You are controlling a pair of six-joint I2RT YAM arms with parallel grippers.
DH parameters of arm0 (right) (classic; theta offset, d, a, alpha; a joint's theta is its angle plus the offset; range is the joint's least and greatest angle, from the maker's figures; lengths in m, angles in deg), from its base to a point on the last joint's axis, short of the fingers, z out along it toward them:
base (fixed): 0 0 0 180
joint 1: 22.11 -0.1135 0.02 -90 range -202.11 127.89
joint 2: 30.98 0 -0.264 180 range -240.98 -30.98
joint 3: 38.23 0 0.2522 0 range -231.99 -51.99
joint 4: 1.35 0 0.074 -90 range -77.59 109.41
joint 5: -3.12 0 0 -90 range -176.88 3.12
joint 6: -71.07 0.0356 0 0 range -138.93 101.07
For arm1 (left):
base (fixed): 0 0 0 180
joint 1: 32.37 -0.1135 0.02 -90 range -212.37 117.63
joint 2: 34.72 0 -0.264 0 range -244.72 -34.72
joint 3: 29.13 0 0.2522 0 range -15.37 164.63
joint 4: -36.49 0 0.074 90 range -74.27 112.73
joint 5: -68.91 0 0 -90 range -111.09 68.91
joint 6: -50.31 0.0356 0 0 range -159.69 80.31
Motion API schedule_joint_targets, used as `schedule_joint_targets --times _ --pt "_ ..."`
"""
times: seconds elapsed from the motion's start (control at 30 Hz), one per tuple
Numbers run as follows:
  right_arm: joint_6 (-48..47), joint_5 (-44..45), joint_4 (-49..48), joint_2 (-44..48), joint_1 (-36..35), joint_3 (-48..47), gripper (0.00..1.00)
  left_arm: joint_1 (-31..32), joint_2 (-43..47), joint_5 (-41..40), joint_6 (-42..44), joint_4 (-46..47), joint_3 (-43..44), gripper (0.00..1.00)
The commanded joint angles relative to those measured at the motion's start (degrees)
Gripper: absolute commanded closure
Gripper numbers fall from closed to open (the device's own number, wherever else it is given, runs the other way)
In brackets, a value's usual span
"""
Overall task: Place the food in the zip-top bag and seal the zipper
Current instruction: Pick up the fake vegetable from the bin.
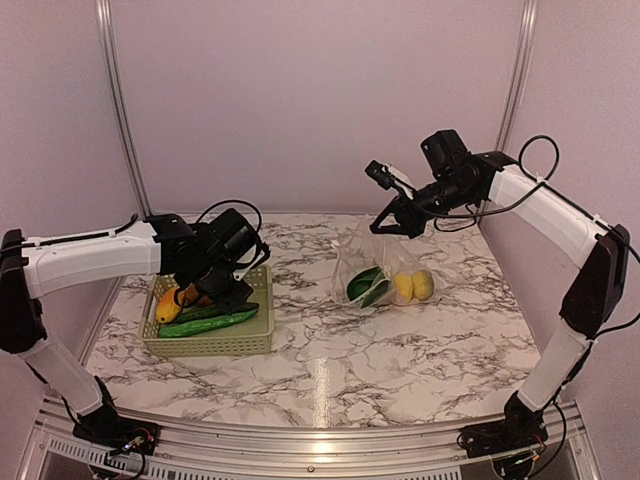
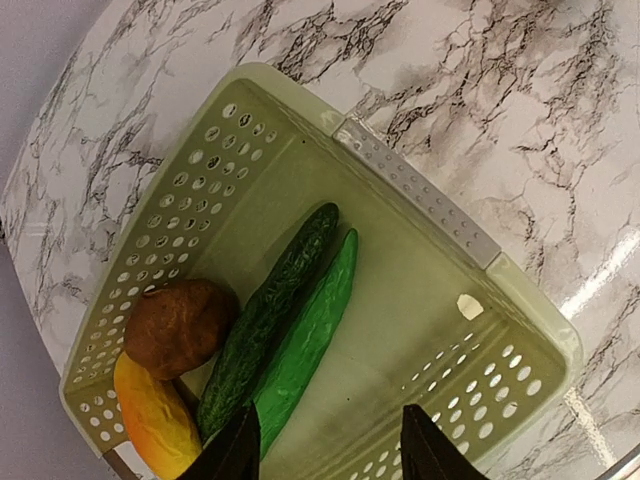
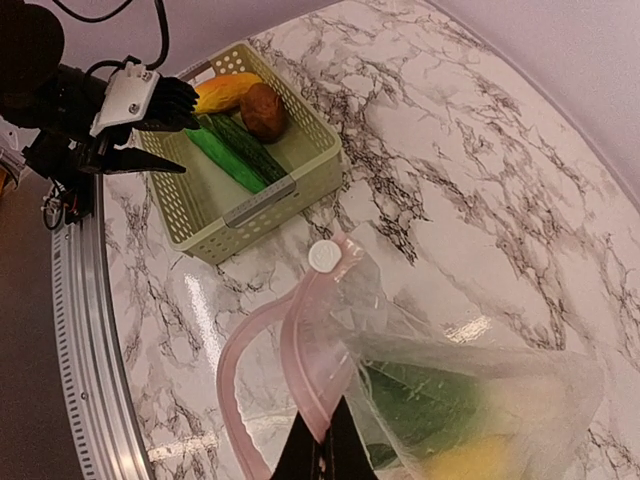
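Note:
The zip-top bag [image 1: 383, 268] hangs upright on the marble with its mouth open. My right gripper [image 1: 400, 224] is shut on its pink zipper [image 3: 300, 370] strip and holds the top up. A white slider [image 3: 323, 256] sits at the strip's end. Inside the bag lie green pieces [image 1: 365, 285] and yellow lemons [image 1: 413, 286]. My left gripper [image 2: 330, 455] hovers open over the basket [image 2: 420, 195], nothing between its fingers. Below it lie a dark cucumber [image 2: 270, 315], a bright green piece [image 2: 315, 335], a brown potato [image 2: 180, 325] and a yellow-orange fruit [image 2: 155, 420].
The pale green basket [image 1: 215, 345] stands at the table's left, about a hand's width from the bag. Metal frame posts [image 1: 118, 100] and purple walls close the back and sides. A metal rail [image 1: 320, 435] runs along the near edge.

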Motion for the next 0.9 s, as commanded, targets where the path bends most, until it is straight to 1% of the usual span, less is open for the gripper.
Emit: schedule_joint_targets --times 0.0,0.1,0.17,0.27,0.37,0.43,0.57,0.87 --pt "-0.8 0.0 -0.6 1.9 0.3 0.5 1.00 -3.7 -6.7 6.1 5.2 -6.9 4.7 0.51" --pt "-0.9 -0.9 -0.4 2.0 0.3 0.5 1.00 -6.3 -11.3 7.2 8.5 -8.7 7.8 0.52" --pt "-1.1 -1.8 0.0 1.9 0.3 0.4 1.00 -7.5 -13.0 7.4 11.5 -7.2 8.2 0.53" --pt "-1.0 -2.1 0.4 1.5 0.2 0.0 1.00 -9.3 -14.8 9.6 15.9 -4.5 7.8 0.58" --pt "-1.0 -2.9 0.5 1.5 0.3 0.5 1.00 -9.7 -16.5 10.0 18.7 -2.4 8.2 0.63" --pt "-1.2 -3.0 0.6 1.5 0.2 0.9 1.00 -9.7 -17.4 9.6 20.4 -0.2 8.1 0.63" --pt "-1.4 -2.8 0.6 1.7 0.2 1.4 1.00 -9.7 -20.1 8.5 22.8 2.5 8.7 0.59" --pt "-1.5 -3.1 0.7 1.6 0.3 1.6 1.00 -10.9 -25.4 6.5 25.1 4.4 11.9 0.60"
